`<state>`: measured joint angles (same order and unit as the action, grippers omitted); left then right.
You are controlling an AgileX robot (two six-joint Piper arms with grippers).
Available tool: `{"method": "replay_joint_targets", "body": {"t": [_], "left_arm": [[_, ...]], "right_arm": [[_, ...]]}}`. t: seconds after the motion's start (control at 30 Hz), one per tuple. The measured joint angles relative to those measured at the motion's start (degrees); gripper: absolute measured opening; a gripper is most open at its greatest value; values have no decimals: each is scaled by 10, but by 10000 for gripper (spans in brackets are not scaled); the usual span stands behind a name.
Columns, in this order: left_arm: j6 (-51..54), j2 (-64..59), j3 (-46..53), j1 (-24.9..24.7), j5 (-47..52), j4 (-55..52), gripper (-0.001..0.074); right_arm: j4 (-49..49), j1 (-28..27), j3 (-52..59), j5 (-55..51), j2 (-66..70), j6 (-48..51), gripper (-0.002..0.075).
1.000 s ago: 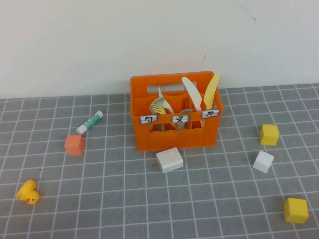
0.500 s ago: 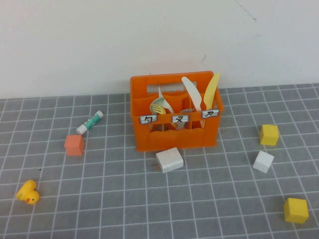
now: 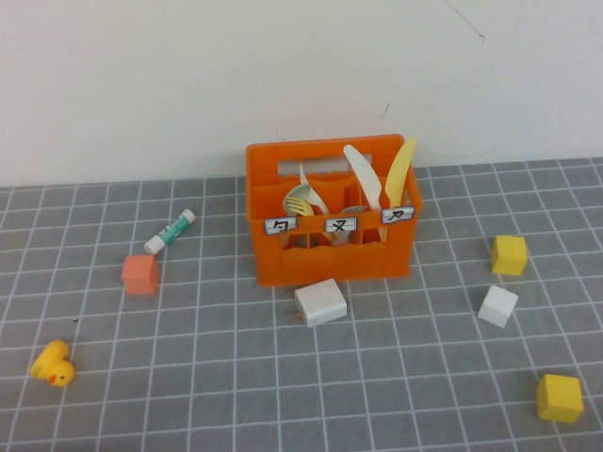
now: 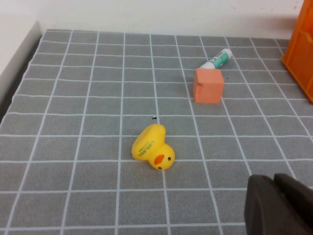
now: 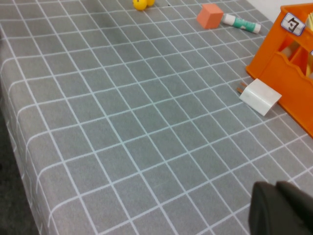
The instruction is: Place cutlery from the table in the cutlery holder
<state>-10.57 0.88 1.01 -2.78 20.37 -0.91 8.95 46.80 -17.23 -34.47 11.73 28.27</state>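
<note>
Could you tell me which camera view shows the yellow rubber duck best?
The left wrist view: the duck lies large and central. The high view shows it small at the table's left edge; the right wrist view barely catches it.

Grey tiled table, orange crate, duck, glue stick, coloured blocks.

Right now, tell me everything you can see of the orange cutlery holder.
The cutlery holder is an orange plastic crate standing upright on the table near the back wall. It has a handle slot across its raised back, inner compartments, and three small white labels with black characters along the front. Cutlery stands in it: a cream-white fork, a mint-green spoon, a white knife and a yellow knife. A white block lies just before it.
</note>
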Motion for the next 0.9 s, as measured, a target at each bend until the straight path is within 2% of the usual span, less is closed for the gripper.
{"method": "replay_joint_targets", "body": {"t": [0.47, 0.53, 0.63, 0.8, 0.9], "left_arm": [[0, 0, 0, 0, -2, -2, 0], [0, 0, 0, 0, -2, -2, 0], [0, 0, 0, 0, -2, -3, 0], [0, 0, 0, 0, -2, -3, 0], [0, 0, 0, 0, -2, -3, 0]], "right_arm": [[0, 0, 0, 0, 0, 3, -1], [3, -15, 0, -1, 0, 4, -1], [6, -86, 0, 2, 0, 7, -1], [0, -246, 1, 23, -12, 12, -1], [-17, -306, 5, 40, -36, 13, -1]]}}
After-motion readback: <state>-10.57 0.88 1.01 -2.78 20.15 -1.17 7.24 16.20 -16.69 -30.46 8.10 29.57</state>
